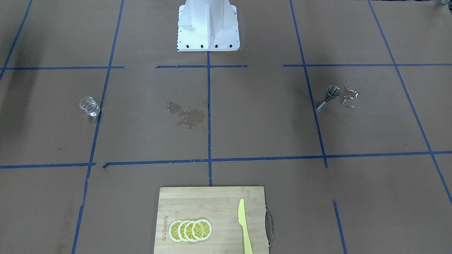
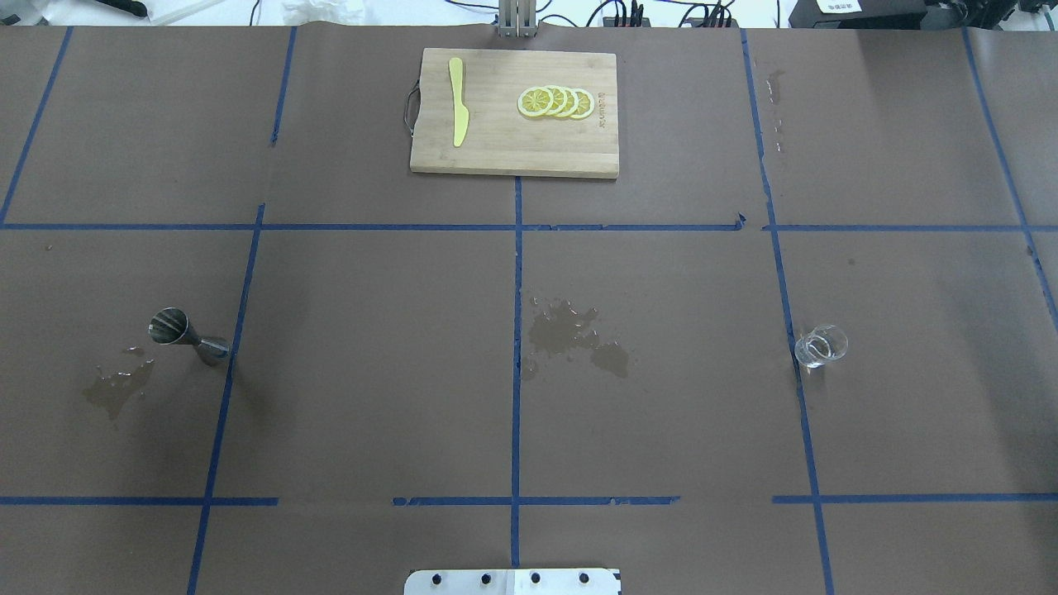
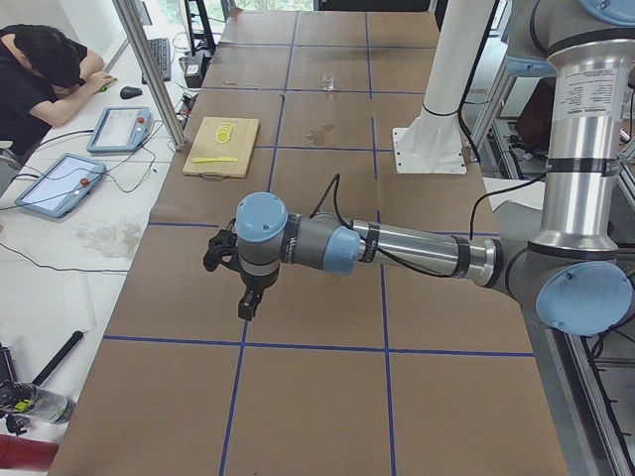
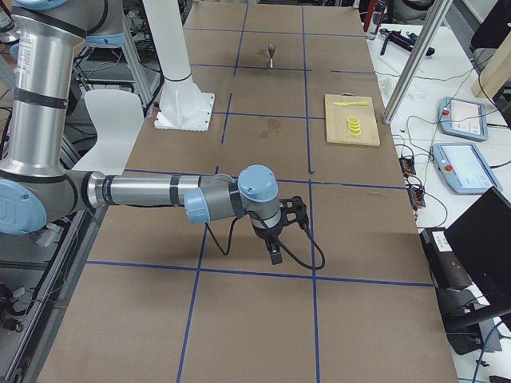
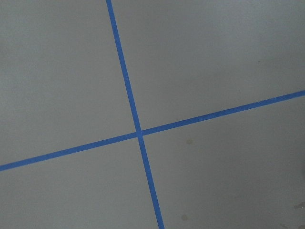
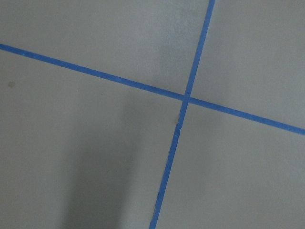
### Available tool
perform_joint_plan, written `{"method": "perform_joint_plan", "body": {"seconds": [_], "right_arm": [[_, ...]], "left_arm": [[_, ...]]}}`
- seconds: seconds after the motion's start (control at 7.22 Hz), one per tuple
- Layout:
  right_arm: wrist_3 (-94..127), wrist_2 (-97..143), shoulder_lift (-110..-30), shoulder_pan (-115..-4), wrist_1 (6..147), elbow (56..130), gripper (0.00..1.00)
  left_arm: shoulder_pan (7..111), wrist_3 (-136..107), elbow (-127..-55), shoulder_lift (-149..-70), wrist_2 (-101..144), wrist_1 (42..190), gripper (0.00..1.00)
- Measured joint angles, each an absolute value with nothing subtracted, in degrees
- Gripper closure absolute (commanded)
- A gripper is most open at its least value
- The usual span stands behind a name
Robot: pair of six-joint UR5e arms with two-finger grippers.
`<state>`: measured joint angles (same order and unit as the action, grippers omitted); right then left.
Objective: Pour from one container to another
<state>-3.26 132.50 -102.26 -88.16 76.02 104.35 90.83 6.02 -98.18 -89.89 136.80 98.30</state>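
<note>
Steel hourglass jigger and clear glass upright, well apart.
My left gripper, right gripper: can't tell if open.

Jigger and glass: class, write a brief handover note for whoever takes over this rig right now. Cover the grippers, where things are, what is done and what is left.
Left gripper: hangs over bare table, far from both containers, nothing seen in it; cannot tell if open or shut.
Right gripper: the same.
Jigger: upright on the robot's left, a puddle beside it.
Glass: upright on the robot's right.
Wet patch: mid-table.
Done: nothing certain; contents of either container unreadable.
Left: grasp one container, carry it to the other, pour.
</note>
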Motion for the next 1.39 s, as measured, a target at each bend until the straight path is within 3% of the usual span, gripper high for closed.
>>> {"method": "perform_joint_plan", "body": {"seconds": [0.55,0.97,1.39], "right_arm": [[-1.5,133.8,-101.8,-88.2,73.4,104.4,0.0],[4.0,134.5,-99.9,-88.2,73.2,104.8,0.0],[5.1,134.4,-99.3,-88.2,73.2,104.5,0.0]], "left_arm": [[90.8,6.0,-93.8,-89.3,136.9,129.3,0.0],[90.7,5.2,-91.7,-89.4,140.2,139.4,0.0],[87.4,-6.5,-95.5,-89.4,139.9,146.1,0.0]]}}
